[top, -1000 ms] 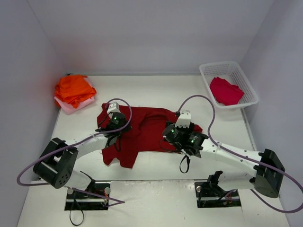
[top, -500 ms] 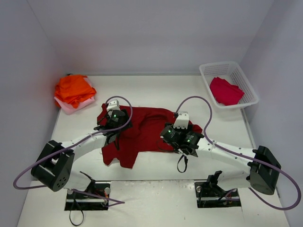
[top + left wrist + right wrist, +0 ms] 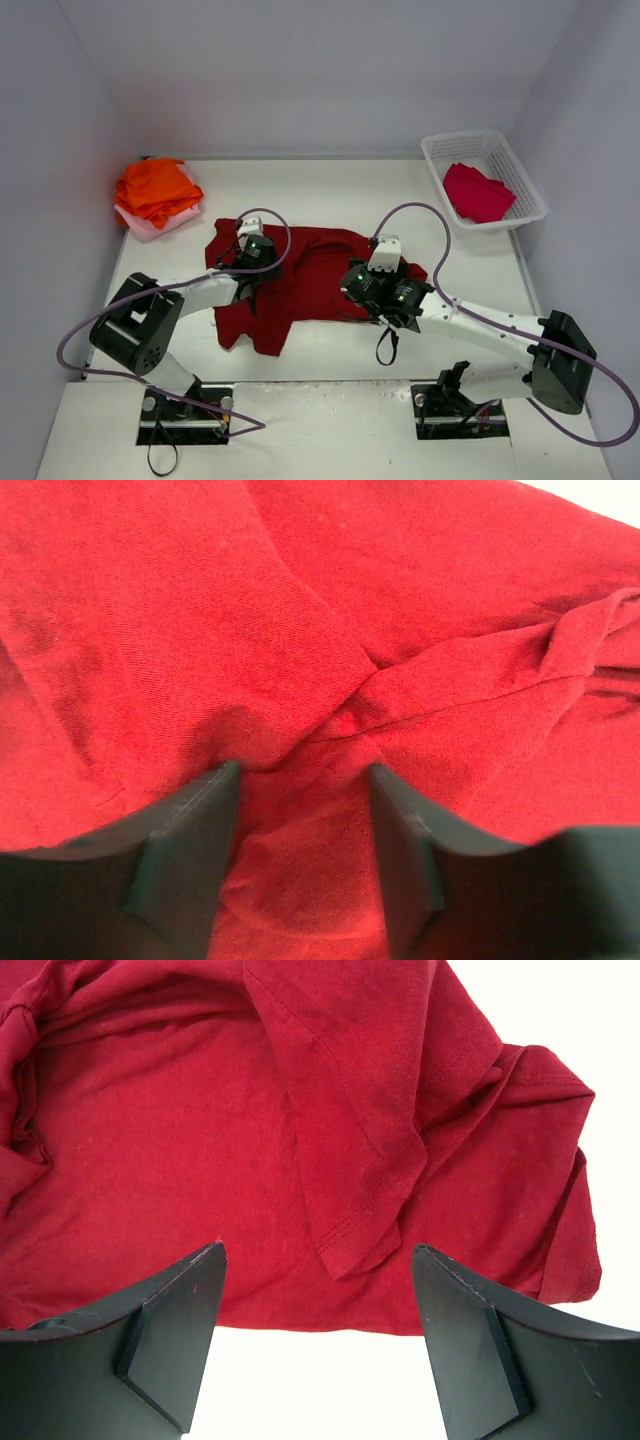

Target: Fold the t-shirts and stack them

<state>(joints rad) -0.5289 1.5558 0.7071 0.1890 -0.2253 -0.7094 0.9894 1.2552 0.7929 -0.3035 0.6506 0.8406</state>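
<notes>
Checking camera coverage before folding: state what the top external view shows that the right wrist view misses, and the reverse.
Top view only: the white plastic lattice basket holding a crimson shirt, bright orange shirts on a pale pink one, and the left gripper. Right wrist only: the stitched hem of a folded-over flap, and that the right gripper stands open. Both: the large dark red t-shirt on the white table.
</notes>
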